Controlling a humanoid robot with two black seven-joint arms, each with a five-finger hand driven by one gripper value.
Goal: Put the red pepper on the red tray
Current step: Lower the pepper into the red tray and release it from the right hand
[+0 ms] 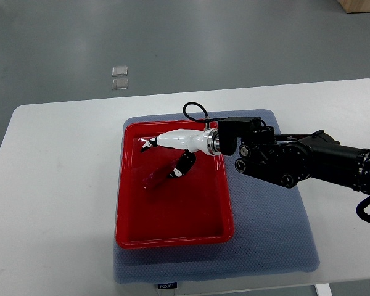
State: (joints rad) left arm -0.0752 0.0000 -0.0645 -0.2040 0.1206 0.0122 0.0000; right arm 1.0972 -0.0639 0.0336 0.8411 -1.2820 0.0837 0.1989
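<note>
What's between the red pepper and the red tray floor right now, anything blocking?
Nothing visible. The red pepper already lies inside the red tray, with the right hand over it and a finger at its upper end. The tray holds nothing else.

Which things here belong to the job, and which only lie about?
Job: pepper, lying in the tray; tray; right hand, over the tray with fingers at the pepper.
Lying about: blue mat; table; two small clear squares on the floor.
</note>
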